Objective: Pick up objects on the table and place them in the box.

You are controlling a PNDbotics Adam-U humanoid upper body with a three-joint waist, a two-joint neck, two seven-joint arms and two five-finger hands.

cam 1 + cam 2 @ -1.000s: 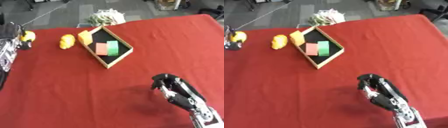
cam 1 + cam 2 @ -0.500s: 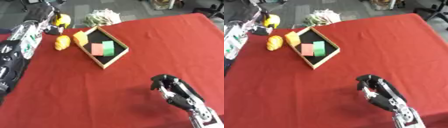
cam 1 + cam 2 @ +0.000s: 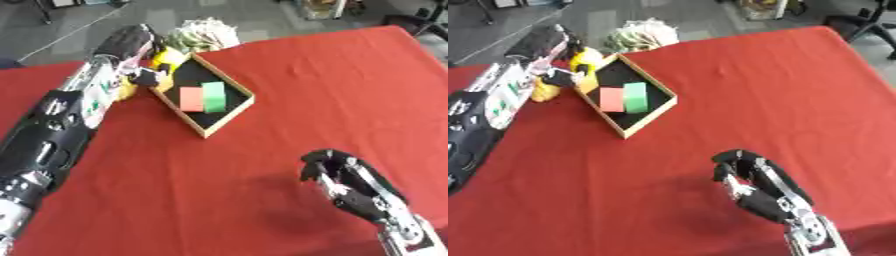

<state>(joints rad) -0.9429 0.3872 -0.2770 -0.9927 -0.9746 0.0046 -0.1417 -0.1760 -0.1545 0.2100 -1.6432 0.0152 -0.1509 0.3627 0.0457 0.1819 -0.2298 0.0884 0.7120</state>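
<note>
Nearest: the robot's right hand [image 3: 350, 180], black with silver joints, hung low over the red cloth-covered surface [image 3: 332, 85] near the lower right, its fingers curled in and holding nothing. Idle, well apart from everything else.

Middle: a shallow wooden box with a black floor [image 3: 236, 106], lying askew on the surface. Inside, a red block [image 3: 191, 98] and a green block [image 3: 213, 96] lay side by side, touching.

Far left: the left hand [image 3: 557, 52] at the box's far corner, reached in along a long black and silver left arm [image 3: 61, 125]. Its fingers appeared curled about a yellow rounded object [image 3: 584, 56] held just at the box's rim. A second yellowish object [image 3: 544, 91] lay on the surface just beside the box, partly hidden by the arm.

Beyond the surface: a pale bundle of cord [image 3: 203, 35] on the grey floor.

Step judged in hand: carrying the yellow object to the box. Next move called for bringing it over the bare black floor and releasing it clear of the blocks.
</note>
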